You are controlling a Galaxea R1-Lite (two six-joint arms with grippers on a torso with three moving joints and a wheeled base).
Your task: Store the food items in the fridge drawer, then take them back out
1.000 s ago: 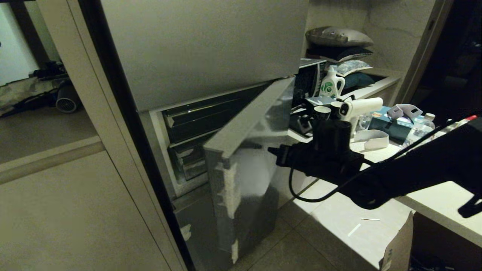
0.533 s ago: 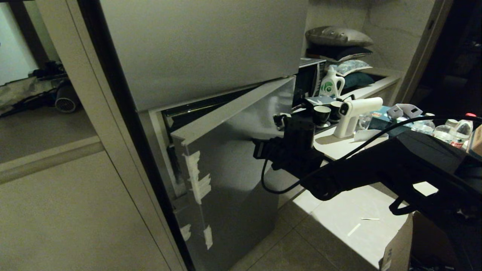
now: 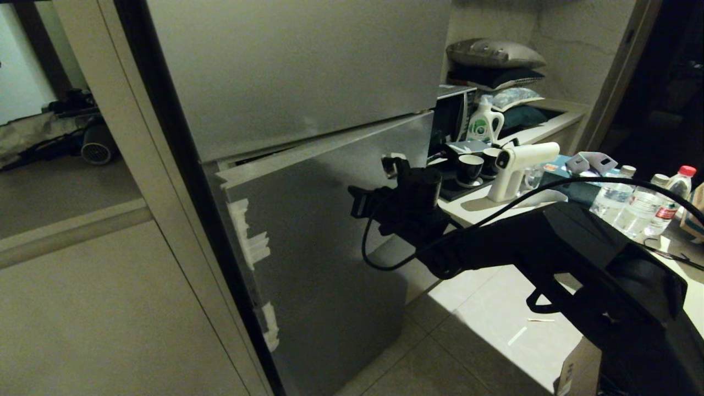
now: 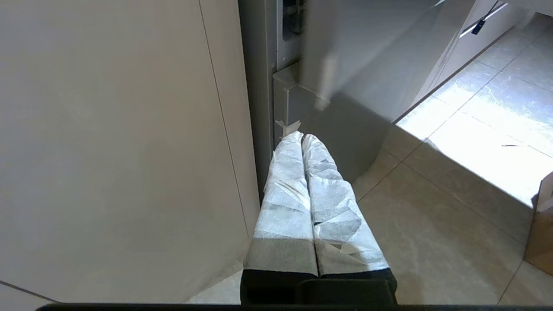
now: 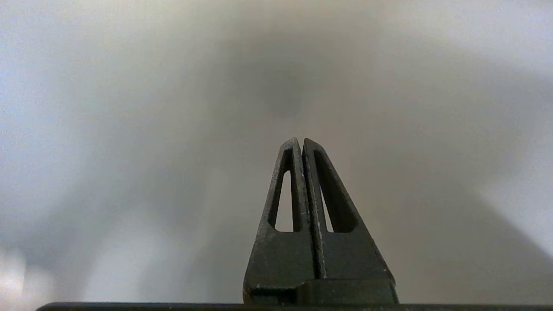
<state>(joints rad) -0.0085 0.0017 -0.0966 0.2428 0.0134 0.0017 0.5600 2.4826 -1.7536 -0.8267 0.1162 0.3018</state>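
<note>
The grey steel fridge's lower door (image 3: 319, 236) stands almost closed, with a thin dark gap (image 3: 242, 162) left along its top edge. The fridge drawer and the food items are hidden behind it. My right gripper (image 3: 355, 202) is shut and empty, its tips against the door's front near the upper right. The right wrist view shows the shut fingertips (image 5: 301, 140) close to the plain grey door surface (image 5: 173, 108). My left gripper (image 4: 301, 136), with white-wrapped fingers, is shut and parked low by the fridge's bottom corner (image 4: 285, 86).
A counter (image 3: 495, 212) at the right holds a white spray gun (image 3: 520, 162), dark cups (image 3: 470, 166), a detergent bottle (image 3: 484, 124) and water bottles (image 3: 632, 201). A cardboard box (image 3: 577, 368) stands on the tiled floor (image 3: 473, 330). Beige cabinet panels (image 3: 110, 308) flank the fridge on the left.
The lower fridge door has swung from partly open to nearly closed. My right arm has moved left with it, its shut gripper staying on the door's front.
</note>
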